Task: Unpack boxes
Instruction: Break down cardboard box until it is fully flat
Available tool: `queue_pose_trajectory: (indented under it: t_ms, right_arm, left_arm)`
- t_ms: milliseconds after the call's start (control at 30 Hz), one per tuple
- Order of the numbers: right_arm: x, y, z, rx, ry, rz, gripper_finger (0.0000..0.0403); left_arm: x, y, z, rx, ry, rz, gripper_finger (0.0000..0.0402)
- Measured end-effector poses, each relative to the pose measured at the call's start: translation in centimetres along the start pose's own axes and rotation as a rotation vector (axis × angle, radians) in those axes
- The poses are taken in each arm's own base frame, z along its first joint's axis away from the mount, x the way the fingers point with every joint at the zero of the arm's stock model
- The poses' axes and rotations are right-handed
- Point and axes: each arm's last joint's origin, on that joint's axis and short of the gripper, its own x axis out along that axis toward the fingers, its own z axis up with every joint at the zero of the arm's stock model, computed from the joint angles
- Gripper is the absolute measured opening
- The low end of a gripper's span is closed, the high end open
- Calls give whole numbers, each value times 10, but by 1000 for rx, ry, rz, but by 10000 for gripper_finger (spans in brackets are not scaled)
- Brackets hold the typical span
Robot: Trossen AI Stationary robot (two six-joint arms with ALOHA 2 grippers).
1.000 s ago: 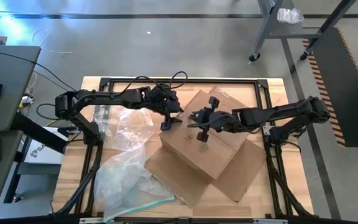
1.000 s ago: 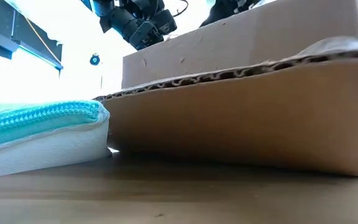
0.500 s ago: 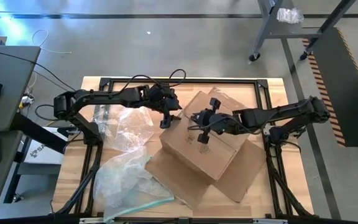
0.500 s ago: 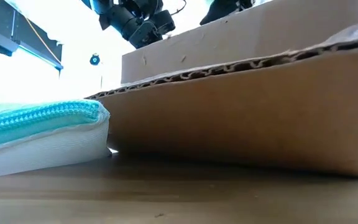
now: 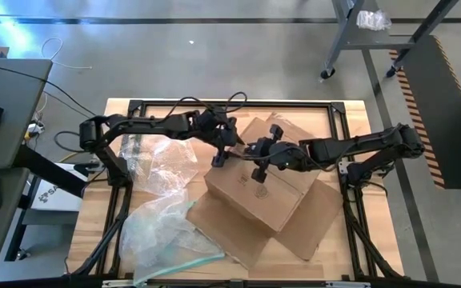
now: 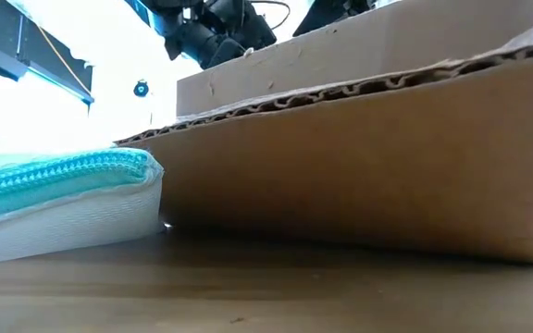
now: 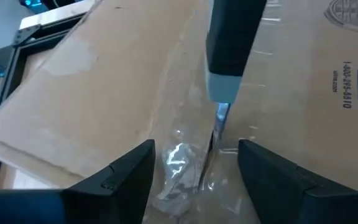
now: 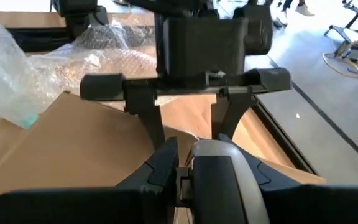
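Note:
The brown cardboard box point(image 5: 282, 196) stands mid-table, its spread flap point(image 6: 359, 166) filling the low view. My right gripper point(image 5: 256, 154) is above the box top, shut on a cutter with a dark handle point(image 7: 235, 37), grey tip point(image 7: 219, 93) and small blade point(image 7: 219, 121). The blade stands in the clear tape point(image 7: 179, 163) on the seam. My left gripper point(image 5: 219, 157) is open at the box's left edge, one finger on each side of the seam and blade point(image 7: 194, 171). Whether its tips touch the cardboard I cannot tell. My right gripper pinches the cutter's handle point(image 8: 213, 171) between its two fingers, the cutter lying lengthwise between them. It slants down from the table's right side. The cutter points down at the box top, its blade tip in the crumpled tape on the seam.
Clear bubble wrap point(image 5: 162, 168) lies left of the box. A clear pouch with a teal edge point(image 5: 178, 248) lies near the front, large in the low view point(image 6: 54, 199). Box flaps point(image 5: 298, 228) spread toward the front right. A black frame point(image 5: 214, 102) borders the table.
My left gripper has moved a little toward the table's right, closer to the cutter, and has rolled somewhat. It stays open. In the low view the box's near flap has tipped slightly higher. My right gripper has stayed in place with the cutter.

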Motion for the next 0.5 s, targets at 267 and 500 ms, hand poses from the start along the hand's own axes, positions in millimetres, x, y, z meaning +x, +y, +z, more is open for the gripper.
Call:
queue_pose_trajectory:
  t_ms: [267, 500]
  right_arm:
    - [0, -2, -5, 149, 47, -35, 69]
    - [-2, 1, -6, 193, 48, -42, 69]
  left_arm:
    - [9, 0, -8, -7, 65, 20, 213]
    - [9, 0, -8, -17, 81, 43, 213]
